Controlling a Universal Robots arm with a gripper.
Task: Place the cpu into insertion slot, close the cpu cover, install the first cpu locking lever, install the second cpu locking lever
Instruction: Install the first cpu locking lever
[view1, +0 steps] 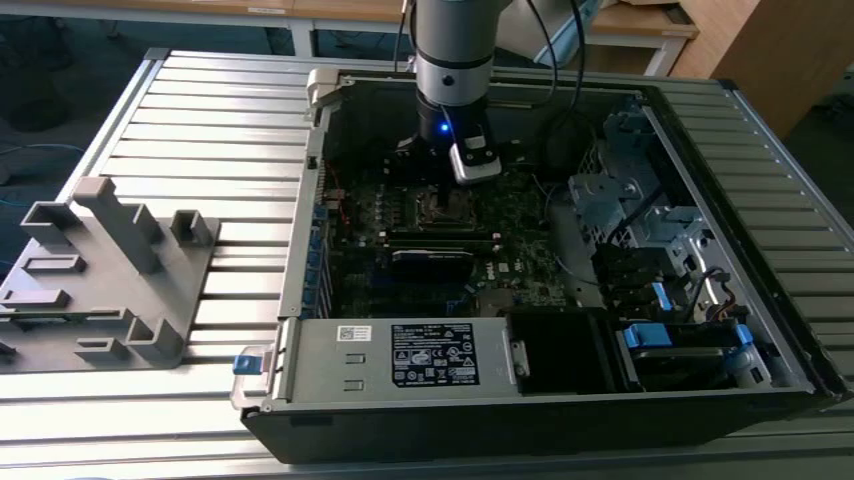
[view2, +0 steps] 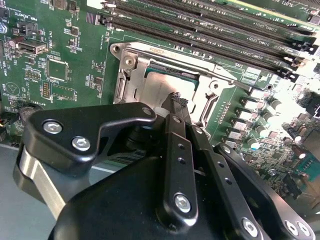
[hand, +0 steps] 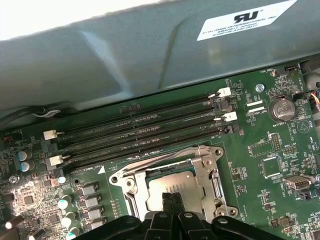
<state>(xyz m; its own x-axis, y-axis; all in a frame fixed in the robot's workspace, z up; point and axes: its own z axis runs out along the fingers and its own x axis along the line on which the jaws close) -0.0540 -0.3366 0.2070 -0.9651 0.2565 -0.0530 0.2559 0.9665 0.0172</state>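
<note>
The cpu lies flat in the insertion slot on the green board, its grey metal top showing through the window of the cpu cover. The silvery cover frame lies down around the chip. My gripper hangs straight over the socket, its two black fingers pressed together with nothing between them. Their tips are at or just above the chip's top near its edge. I cannot tell how the locking levers stand.
Long black memory slots run beside the socket. The grey case wall rises behind them. The open computer case holds a power supply at the front and a drive cage on the exterior view's right. A grey fixture stands outside on the exterior view's left.
</note>
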